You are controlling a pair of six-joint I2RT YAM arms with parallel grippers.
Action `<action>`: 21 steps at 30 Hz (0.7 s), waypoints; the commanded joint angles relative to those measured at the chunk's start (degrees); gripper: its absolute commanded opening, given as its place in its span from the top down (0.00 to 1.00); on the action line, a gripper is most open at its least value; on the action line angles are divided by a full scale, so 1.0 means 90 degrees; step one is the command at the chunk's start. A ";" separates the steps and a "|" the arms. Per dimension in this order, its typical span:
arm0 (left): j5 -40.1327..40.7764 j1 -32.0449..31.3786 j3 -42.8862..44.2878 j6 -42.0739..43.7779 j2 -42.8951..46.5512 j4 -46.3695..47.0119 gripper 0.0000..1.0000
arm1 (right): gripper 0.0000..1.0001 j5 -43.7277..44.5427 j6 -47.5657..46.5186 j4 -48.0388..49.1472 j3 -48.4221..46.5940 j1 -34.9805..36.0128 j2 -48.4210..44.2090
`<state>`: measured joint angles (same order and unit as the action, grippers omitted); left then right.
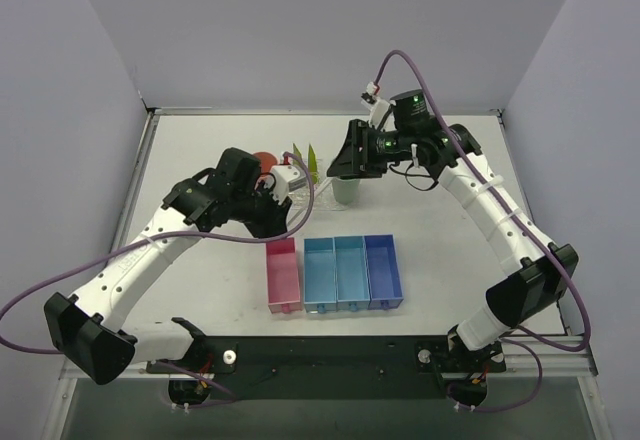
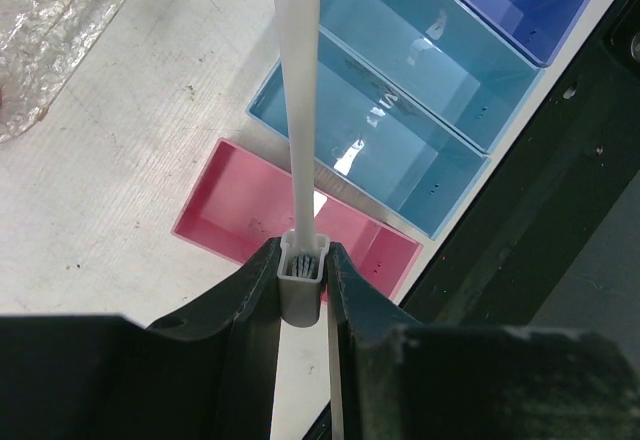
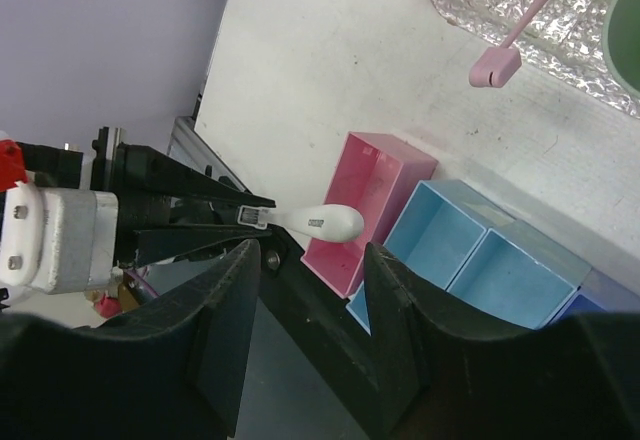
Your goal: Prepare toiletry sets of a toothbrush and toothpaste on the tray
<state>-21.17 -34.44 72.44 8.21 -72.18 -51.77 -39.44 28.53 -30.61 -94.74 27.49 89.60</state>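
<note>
My left gripper (image 2: 302, 260) is shut on the capped head of a white toothbrush (image 2: 300, 110). It holds the brush in the air above the table near the pink bin (image 2: 300, 222), handle pointing away. In the top view this gripper (image 1: 275, 198) is left of the green cup (image 1: 346, 191). My right gripper (image 3: 312, 260) is open and empty, above the cup (image 1: 345, 160). It faces the held toothbrush (image 3: 322, 222). A pink toothbrush (image 3: 512, 42) rests over the clear bumpy tray (image 3: 560, 25), its capped head past the rim. Two yellow-green toothpaste tubes (image 1: 306, 157) stand behind the left gripper.
Pink (image 1: 283, 275), light blue (image 1: 335, 272) and dark blue (image 1: 383, 270) bins sit side by side near the front edge. A red round object (image 1: 263, 160) is partly hidden behind the left arm. Part of the tray (image 2: 50, 20) shows at the left wrist view's top left.
</note>
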 commanded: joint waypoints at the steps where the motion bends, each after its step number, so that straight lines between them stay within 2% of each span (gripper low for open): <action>1: 0.0096 -0.0031 0.0310 0.0123 0.0276 -0.0029 1.00 | 0.59 -0.0012 -0.0123 -0.0066 0.0136 0.0071 -0.0024; 8: 0.0155 -0.0070 0.0300 0.0152 0.0325 0.0010 1.00 | 0.60 -0.0061 -0.0114 -0.0066 -0.0001 0.0178 0.0161; 17: 0.0272 -0.0139 0.0290 0.0211 0.0345 -0.0029 1.00 | 0.66 -0.0002 -0.0075 0.0003 -0.0137 0.0315 0.0366; 21: 0.0311 -0.0139 0.0281 0.0201 0.0364 -0.0039 1.00 | 0.74 -0.0080 0.0013 0.0042 -0.0186 0.0305 0.0425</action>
<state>-18.79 -35.48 72.47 9.23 -70.50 -52.29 -39.35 28.36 -31.03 -93.86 30.04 93.51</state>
